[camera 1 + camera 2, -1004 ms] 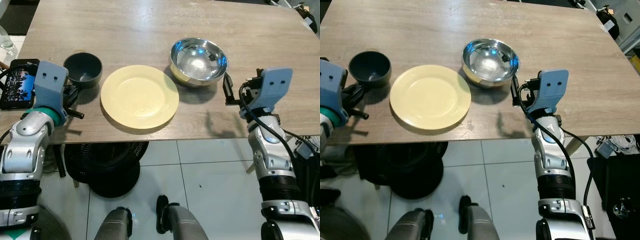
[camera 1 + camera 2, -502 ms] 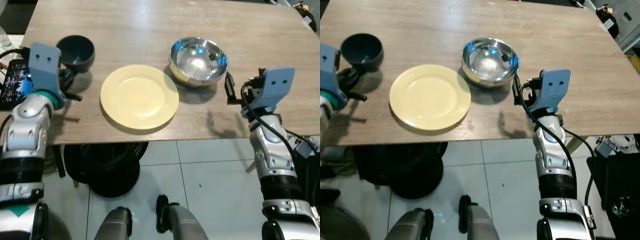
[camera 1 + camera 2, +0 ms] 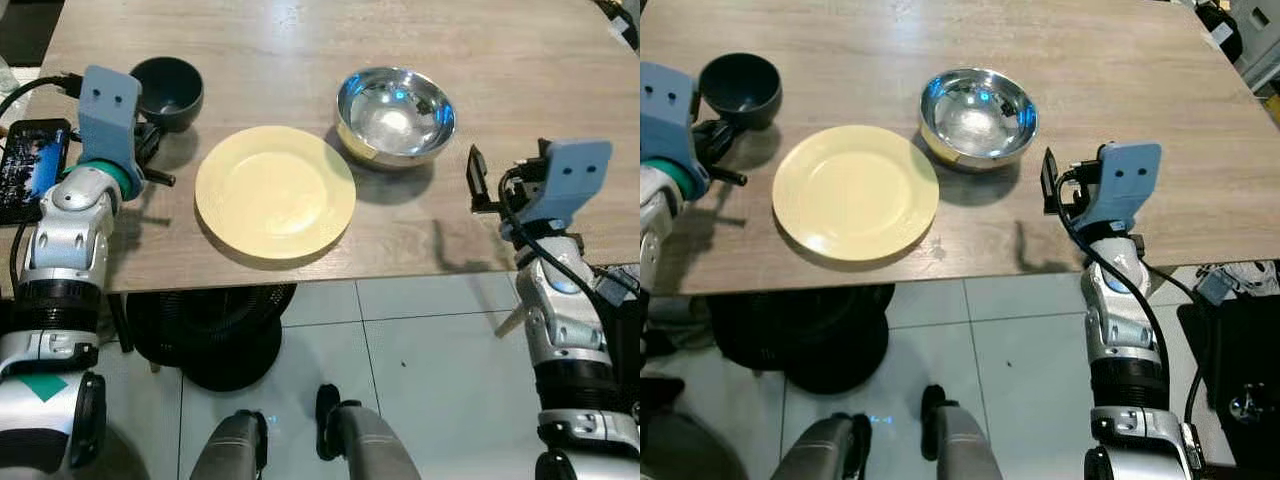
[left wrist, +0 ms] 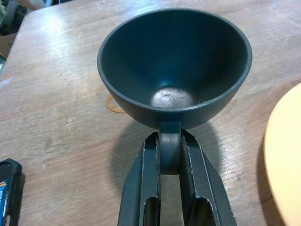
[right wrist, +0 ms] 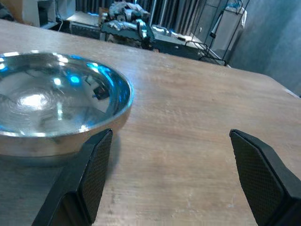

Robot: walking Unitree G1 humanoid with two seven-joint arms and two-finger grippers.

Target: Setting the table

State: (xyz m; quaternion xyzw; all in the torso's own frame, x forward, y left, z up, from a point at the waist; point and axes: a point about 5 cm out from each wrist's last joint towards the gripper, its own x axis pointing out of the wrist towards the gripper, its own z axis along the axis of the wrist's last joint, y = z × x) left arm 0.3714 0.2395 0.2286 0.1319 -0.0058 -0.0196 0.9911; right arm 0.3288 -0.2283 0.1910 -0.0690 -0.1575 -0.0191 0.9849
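Cup: my left gripper is clamped on the handle of the dark matte cup, far-left, just above the wood-grain tabletop.
Plate: round pale-yellow plate, beside the cup.
Bowl: shiny steel bowl.
Right gripper: fingers apart, beside the bowl.
Phone: at the tabletop's left edge.

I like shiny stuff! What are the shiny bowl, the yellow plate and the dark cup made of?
Shiny bowl: looks like polished metal, with mirror reflections inside.
Yellow plate: smooth and evenly glossy, maybe ceramic or plastic; can't tell.
Dark cup, held by the left gripper: matte dark, probably ceramic or plastic.
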